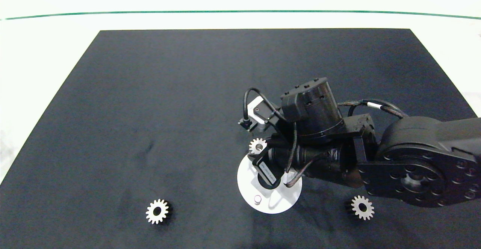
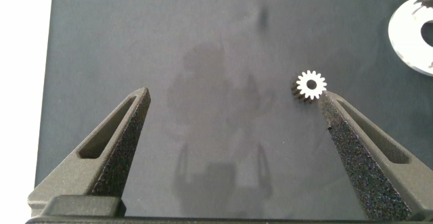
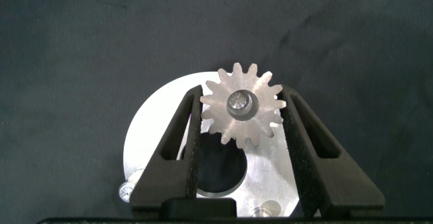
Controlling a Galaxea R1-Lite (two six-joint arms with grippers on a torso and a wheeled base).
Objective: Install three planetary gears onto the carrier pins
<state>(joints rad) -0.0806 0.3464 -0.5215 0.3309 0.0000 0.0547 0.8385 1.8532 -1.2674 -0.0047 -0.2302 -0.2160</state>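
While right gripper [image 3: 241,119] clamps gear [image 3: 241,106], pin [image 3: 239,102] shows off-centre through bore.

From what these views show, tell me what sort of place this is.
Probably a robot assembly test bench: a black mat on a white table, holding only a white carrier disc and loose planetary gears, with the right tool gripping one gear over a pin.
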